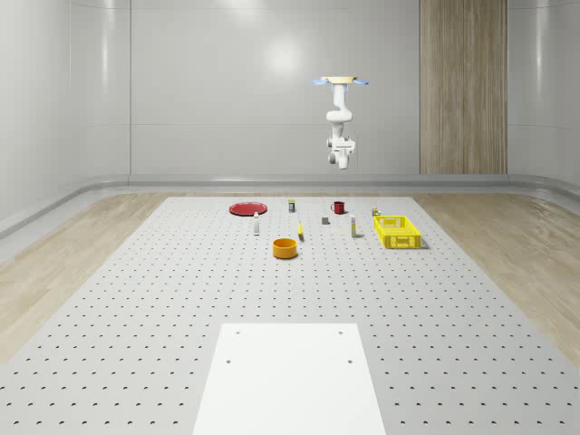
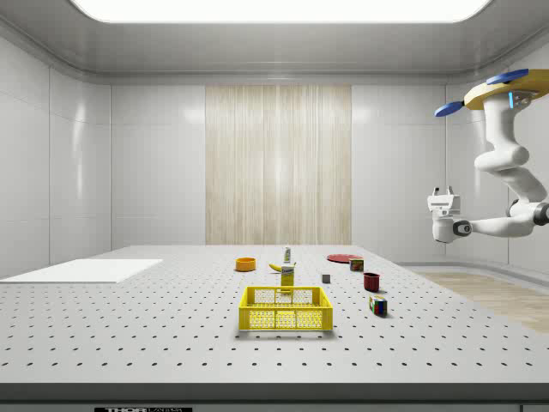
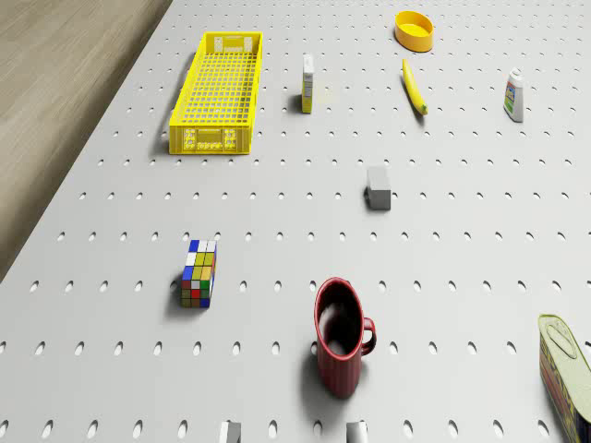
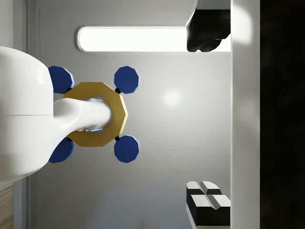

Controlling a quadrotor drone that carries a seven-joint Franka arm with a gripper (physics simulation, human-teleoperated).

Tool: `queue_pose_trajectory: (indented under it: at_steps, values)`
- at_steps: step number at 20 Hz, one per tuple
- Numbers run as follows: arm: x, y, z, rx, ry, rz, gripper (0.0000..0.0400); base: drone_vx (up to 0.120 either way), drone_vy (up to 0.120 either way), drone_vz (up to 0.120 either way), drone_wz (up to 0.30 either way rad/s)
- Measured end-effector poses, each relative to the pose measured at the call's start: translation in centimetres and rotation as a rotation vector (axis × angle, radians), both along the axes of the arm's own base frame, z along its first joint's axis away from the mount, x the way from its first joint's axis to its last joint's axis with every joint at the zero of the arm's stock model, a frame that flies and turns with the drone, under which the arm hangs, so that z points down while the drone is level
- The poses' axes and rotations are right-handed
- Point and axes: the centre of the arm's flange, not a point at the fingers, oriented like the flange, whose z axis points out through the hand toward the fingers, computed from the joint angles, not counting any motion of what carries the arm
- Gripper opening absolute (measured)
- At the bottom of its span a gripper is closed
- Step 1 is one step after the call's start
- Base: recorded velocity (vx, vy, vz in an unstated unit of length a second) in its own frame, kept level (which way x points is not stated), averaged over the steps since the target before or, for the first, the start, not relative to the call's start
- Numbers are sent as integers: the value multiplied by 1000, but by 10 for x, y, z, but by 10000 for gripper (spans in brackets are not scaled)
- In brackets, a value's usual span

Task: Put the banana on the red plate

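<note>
1 banana [image 3: 415, 87] lies flat beside the orange bowl [image 3: 414, 29], well beyond and below the hovering drone [image 1: 342, 82], whose gripper [image 2: 444, 196] points upward, fingers spread, holding nothing.

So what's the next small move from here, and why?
Probably fly forward and lower toward the banana. The drone hovers high over the table's far edge, gripper pointing up, well clear of the banana lying between the orange bowl and the grey block.
</note>
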Motion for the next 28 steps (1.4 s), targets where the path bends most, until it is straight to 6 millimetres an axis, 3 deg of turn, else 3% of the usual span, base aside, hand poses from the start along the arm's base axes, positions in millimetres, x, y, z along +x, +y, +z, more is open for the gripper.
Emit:
queue_pose_trajectory:
  at_steps: [8,13,22,28]
  values:
    - [-3,0,56,0,-6,0,400,0,-95,0,0]
    - [-1,0,78,0,-10,0,400,0,-120,0,0]
    - [0,0,91,0,-17,0,400,4,-120,0,0]
    - [-1,0,93,0,-22,0,400,120,-120,0,0]
